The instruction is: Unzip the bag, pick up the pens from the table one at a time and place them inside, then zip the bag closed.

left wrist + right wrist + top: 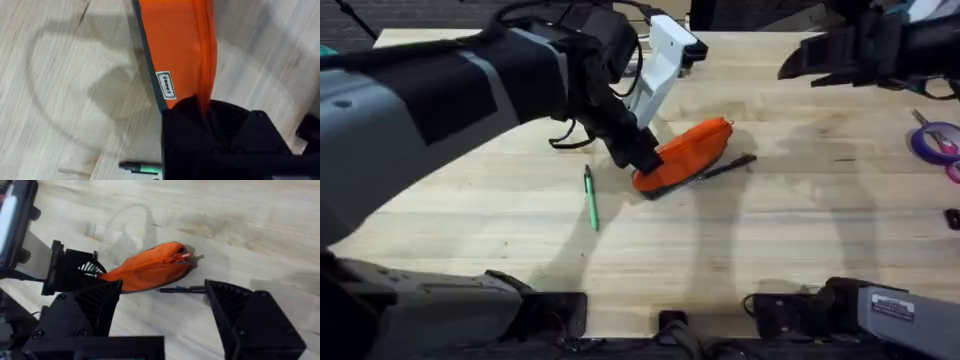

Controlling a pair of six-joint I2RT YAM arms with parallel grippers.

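Observation:
The orange bag [688,152] lies on the table [770,250] near its middle. My left gripper [642,158] is shut on the bag's left end, and the left wrist view shows its black fingers [210,130] clamped over the bag [175,50] along the zipper seam. The zipper pull [183,256] sits at the bag's other end. A green pen [590,197] lies left of the bag, and a black pen [725,167] lies against its right front side. My right gripper [165,315] hangs open high over the table to the right of the bag [150,267], apart from it.
A white part [665,55] and a black cable [570,138] of my left arm show behind the bag. A purple tape roll [935,140] and a small dark object [952,218] lie at the table's right edge. Bare wood stretches in front of the bag.

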